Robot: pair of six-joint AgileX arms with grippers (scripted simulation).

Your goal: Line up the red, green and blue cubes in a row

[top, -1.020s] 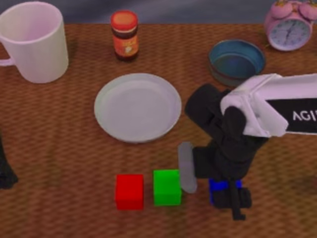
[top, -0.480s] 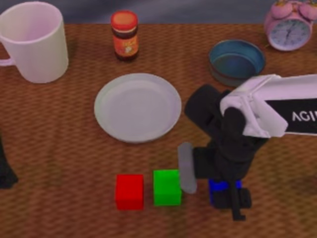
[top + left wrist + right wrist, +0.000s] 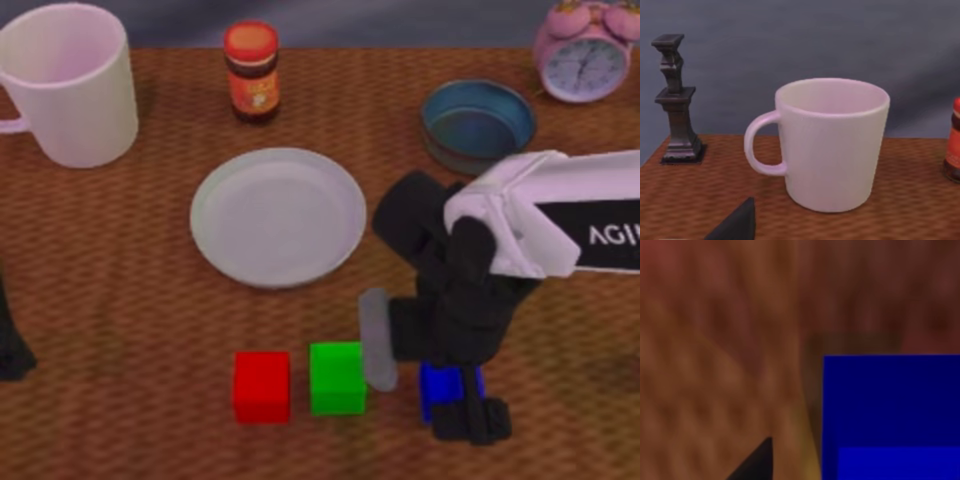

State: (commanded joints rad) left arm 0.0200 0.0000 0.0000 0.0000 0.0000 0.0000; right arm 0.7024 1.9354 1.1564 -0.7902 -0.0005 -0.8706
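Fingers of the right gripper [image 3: 462,405] hang straight down over the blue cube [image 3: 448,381], their dark tips showing at the cube's near edge in the top view; whether they press on its sides or stand free of them I cannot tell, since the wrist body covers most of the cube. That cube sits on the woven brown table [image 3: 120,300] directly under the fingers, and in the right wrist view it fills the frame's corner as a flat blue face [image 3: 890,410] resting on the mat (one dark fingertip [image 3: 757,462] shows apart from it). Just to the fingers' left, past a small gap, stands the green cube [image 3: 337,378], and beside that, slightly apart, the red cube [image 3: 261,386], all three roughly on one line. Beyond the fingers, farther up the table, lie a white plate [image 3: 278,216], a blue-grey bowl [image 3: 477,122], an orange jar [image 3: 251,72], a pink alarm clock [image 3: 585,50] and a large white mug [image 3: 70,85]. Far off at the table's left edge, the left gripper [image 3: 10,345] is parked, its camera facing the mug [image 3: 832,145] and a dark candlestick [image 3: 677,100].
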